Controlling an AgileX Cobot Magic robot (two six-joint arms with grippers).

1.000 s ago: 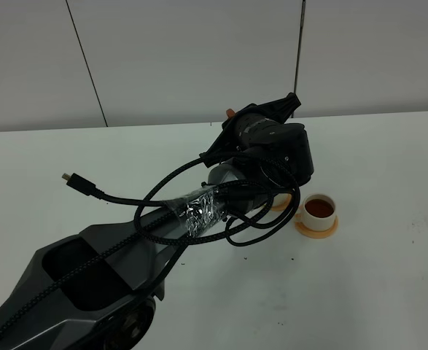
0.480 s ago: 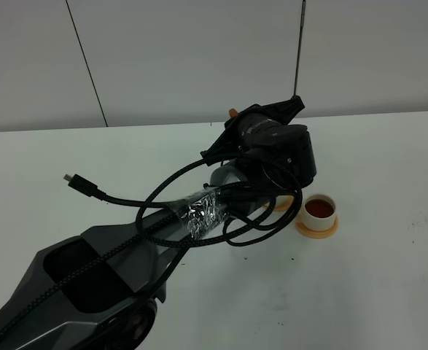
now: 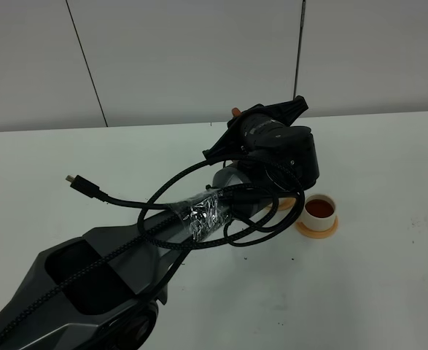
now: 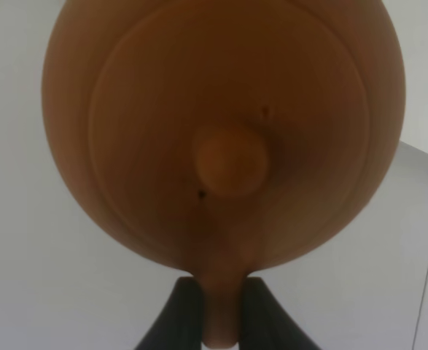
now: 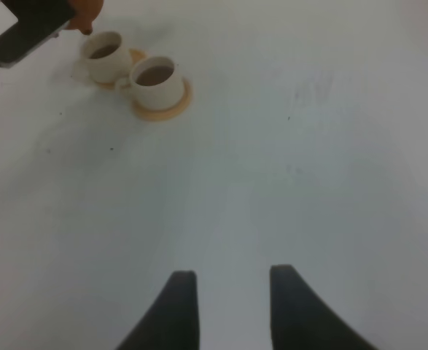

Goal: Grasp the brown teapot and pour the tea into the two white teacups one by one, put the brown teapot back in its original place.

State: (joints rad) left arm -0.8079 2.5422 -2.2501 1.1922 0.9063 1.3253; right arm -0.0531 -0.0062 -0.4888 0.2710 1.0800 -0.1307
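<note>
- The white bench (image 3: pixel 60 157) carries the whole set. No tan coaster plate shows in any view, so the teapot's original place cannot be located here.
- The left arm (image 3: pixel 97 270) reaches across the middle of the exterior view. Its wrist hangs over the cups and hides 1 of them from that camera.
- The brown teapot (image 4: pixel 224 131) fills the left wrist view, lid and knob facing the camera. It is off the bench, held up beside the cups.
- The left hand (image 4: pixel 221 321) is clamped on the teapot's straight handle, 1 finger on each side.
- The right hand (image 5: pixel 232 299) hangs over bare bench, well apart from the cups, fingers spread with nothing between them.
- Of the 2 white cups, the nearer teacup (image 5: pixel 155 79) and the farther teacup (image 5: pixel 103 55) stand just beside each other, each on an orange saucer (image 5: pixel 176 106).
- Dark tea (image 5: pixel 154 74) shows in both cups, and no stream is visible.
- Judged from this, pouring into the 2nd cup is at or near its end. The next move calls for levelling the pot without dripping, lifting it clear of the cups, and carrying it back to its coaster.
</note>
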